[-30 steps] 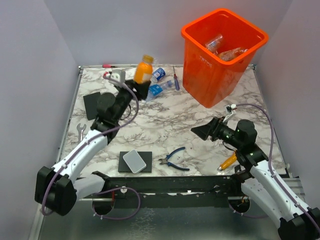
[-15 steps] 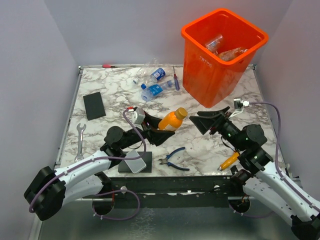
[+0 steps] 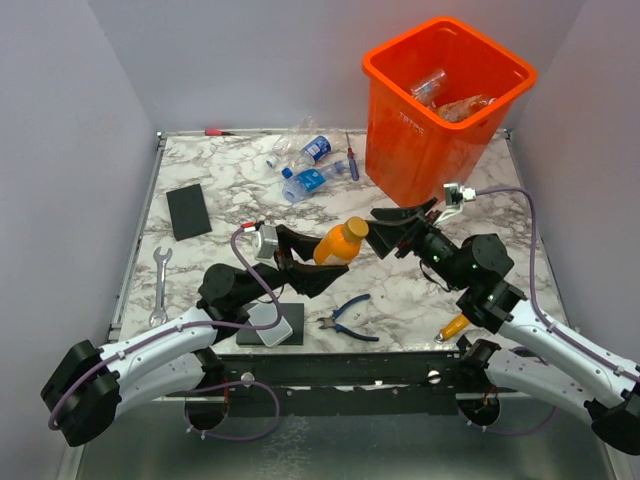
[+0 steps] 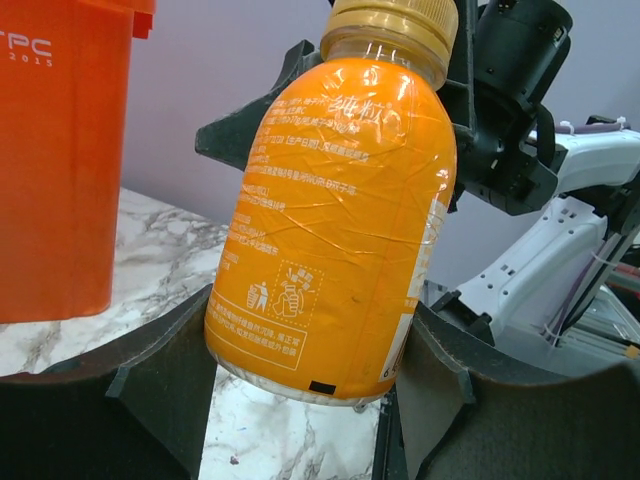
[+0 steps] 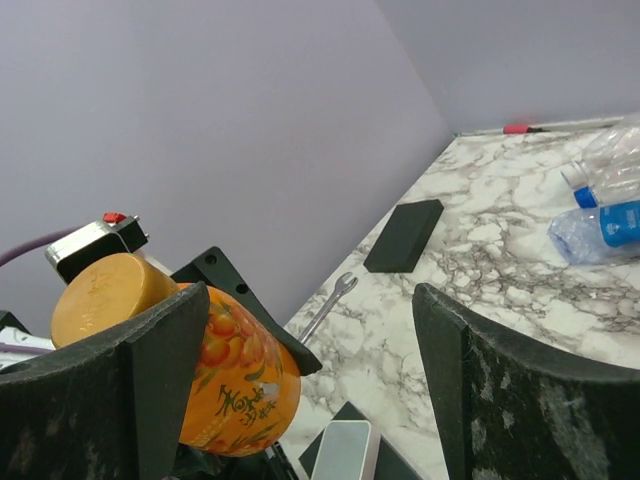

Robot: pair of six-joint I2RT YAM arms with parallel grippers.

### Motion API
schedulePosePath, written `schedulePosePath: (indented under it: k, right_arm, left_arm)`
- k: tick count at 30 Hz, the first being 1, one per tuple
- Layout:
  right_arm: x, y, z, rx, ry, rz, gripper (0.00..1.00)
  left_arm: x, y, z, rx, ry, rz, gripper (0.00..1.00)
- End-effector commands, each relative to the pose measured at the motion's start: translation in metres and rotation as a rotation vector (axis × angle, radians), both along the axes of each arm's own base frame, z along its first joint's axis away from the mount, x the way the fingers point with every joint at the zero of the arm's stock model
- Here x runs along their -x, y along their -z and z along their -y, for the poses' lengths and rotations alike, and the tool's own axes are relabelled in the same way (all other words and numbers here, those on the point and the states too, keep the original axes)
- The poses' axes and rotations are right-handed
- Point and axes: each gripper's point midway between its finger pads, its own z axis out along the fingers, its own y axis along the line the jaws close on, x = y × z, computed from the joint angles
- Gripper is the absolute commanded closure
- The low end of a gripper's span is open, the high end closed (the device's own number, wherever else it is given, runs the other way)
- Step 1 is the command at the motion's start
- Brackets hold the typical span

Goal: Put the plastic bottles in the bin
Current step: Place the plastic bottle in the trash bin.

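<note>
Fingers (image 4: 165,395) of your left gripper (image 3: 322,258) clamp the lower body of an orange bottle (image 3: 340,241) and hold it tilted above the middle of the marble table (image 3: 230,190). Its cap is aimed at the right gripper (image 3: 374,226), whose own fingers (image 5: 480,400) stand spread wide with nothing gripped. Judged from this, the step in hand is a pass from arm to arm: the orange bin (image 3: 415,170) stands at the far right corner, nearer the right arm, with a few discarded bottles (image 3: 450,100) already lying inside. The next move, you would expect, calls for the right gripper to slide over the cap end and centre itself, since its wrist view shows the bottle off to one side, partly behind one finger, rather than midway. Only once that grip is firm should the left let go, or the bottle could drop beside the blue-handled pliers (image 3: 350,318) below. Whether a right finger already touches the cap cannot be told from any view. The bottle's base is buried between the left fingers, the bin's depth hides most of its load, and the crushed clear bottles (image 3: 305,168) waiting near the far edge partly overlap. An orange-handled screwdriver (image 3: 455,325) peeks out, half covered, beside the right arm.
</note>
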Motion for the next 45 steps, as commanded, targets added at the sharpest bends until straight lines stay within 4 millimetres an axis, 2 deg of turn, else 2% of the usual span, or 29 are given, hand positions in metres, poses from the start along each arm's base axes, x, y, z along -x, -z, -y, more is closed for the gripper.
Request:
schedulePosePath:
  k: [1,5,10,15,18,20,25,29,30,31,33,35,37,40,41,45]
  right_arm:
    - [0.013,-0.047,0.007,-0.075,0.018,0.134,0.13]
    - [0.013,-0.066,0.027,-0.083,0.098,0.177,0.12]
    - [0.018,-0.077,0.016,-0.055,0.039,0.194,0.12]
    - [0.017,-0.065,-0.018,0.048,-0.083,0.156,0.12]
    - [0.008,-0.053,-0.03,0.11,-0.083,0.102,0.13]
    - [0.002,-0.042,-0.035,0.146,-0.075,0.069,0.15]
    - [-0.003,-0.03,-0.038,0.176,-0.059,0.036,0.18]
    - [-0.002,-0.025,-0.04,0.185,-0.063,0.024,0.26]
    - [-0.002,-0.018,-0.045,0.198,-0.081,0.011,0.48]
    - [-0.002,-0.017,-0.046,0.201,-0.085,0.011,0.56]
    - [-0.002,-0.016,-0.048,0.21,-0.093,0.012,0.7]
    - [-0.002,-0.018,-0.048,0.227,-0.093,0.02,0.79]
    - [-0.002,-0.021,-0.045,0.263,-0.087,0.03,0.88]
    - [0.001,-0.028,-0.034,0.335,-0.067,0.037,0.99]
    - [0.003,-0.022,-0.031,0.387,-0.071,0.017,1.0]
    - [0.02,-0.019,-0.028,0.509,-0.168,-0.018,1.0]
  left_arm:
    - [-0.018,0.011,-0.005,-0.007,-0.098,-0.054,0.88]
    - [-0.02,0.01,-0.006,-0.001,-0.106,-0.065,0.89]
    - [-0.02,0.01,-0.004,0.001,-0.1,-0.078,0.89]
    - [-0.02,0.009,-0.005,0.005,-0.101,-0.078,0.89]
    - [-0.019,0.007,-0.006,0.01,-0.104,-0.075,0.89]
    - [-0.02,0.007,-0.007,0.012,-0.108,-0.076,0.89]
    - [-0.02,0.005,-0.009,0.017,-0.117,-0.074,0.89]
    - [-0.022,0.006,-0.009,0.018,-0.125,-0.078,0.89]
    - [-0.023,0.006,-0.01,0.019,-0.13,-0.082,0.85]
    - [-0.023,0.007,-0.01,0.019,-0.131,-0.084,0.8]
    - [-0.023,0.008,-0.01,0.016,-0.131,-0.082,0.59]
    - [-0.02,0.008,-0.01,0.009,-0.122,-0.064,0.34]
    - [-0.014,0.007,-0.008,-0.01,-0.091,-0.038,0.15]
    - [-0.003,0.007,-0.003,-0.042,-0.033,-0.007,0.02]
    - [-0.001,0.007,-0.001,-0.05,-0.022,0.001,0.01]
    - [0.001,0.009,0.002,-0.069,0.002,0.008,0.01]
